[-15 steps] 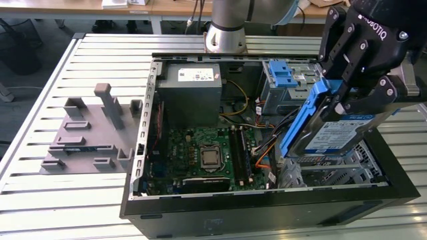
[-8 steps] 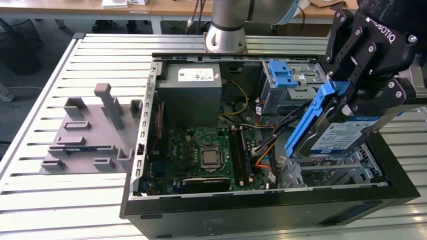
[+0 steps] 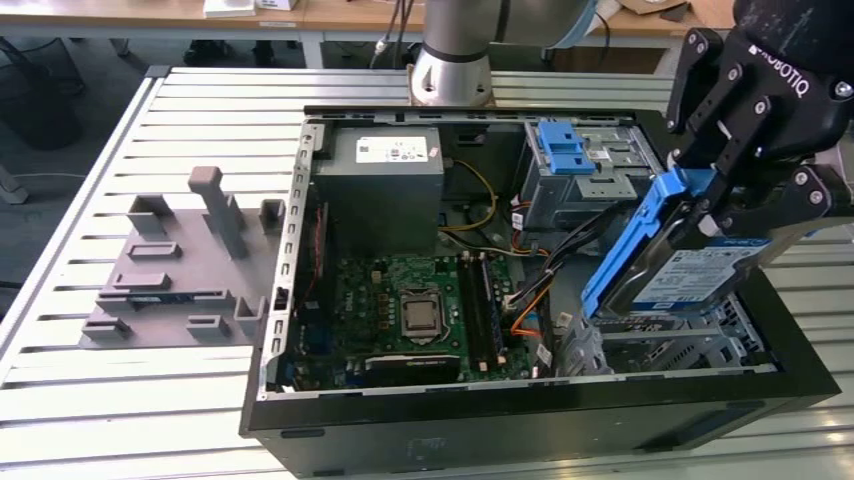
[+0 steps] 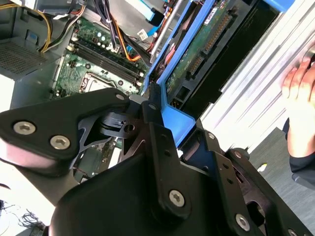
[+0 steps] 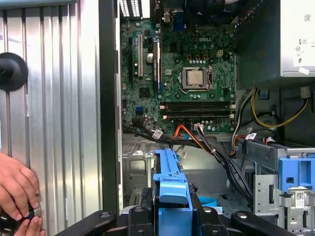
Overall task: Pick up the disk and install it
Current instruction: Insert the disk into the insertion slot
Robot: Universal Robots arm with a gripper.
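The disk (image 3: 683,272), silver metal with a white-and-blue label and blue plastic rails, hangs tilted on edge above the open computer case (image 3: 534,425) at the exterior view's right. My black gripper (image 3: 711,203) is shut on the disk's upper end, fingers clamped on the blue rail. In the second wrist view the disk's green circuit underside (image 4: 197,49) runs away from my gripper (image 4: 156,109). In the first wrist view the blue rail (image 5: 170,179) rises from between the fingers (image 5: 206,216). The disk's lower end sits just over the metal drive cage (image 3: 674,345).
Inside the case are a green motherboard (image 3: 414,300), a grey power-supply box (image 3: 387,170), a blue latch strip (image 3: 561,150) and loose cables (image 3: 534,300). A grey fixture (image 3: 174,260) lies on the slatted table at the exterior view's left. A person's hand (image 5: 17,191) rests beside the case.
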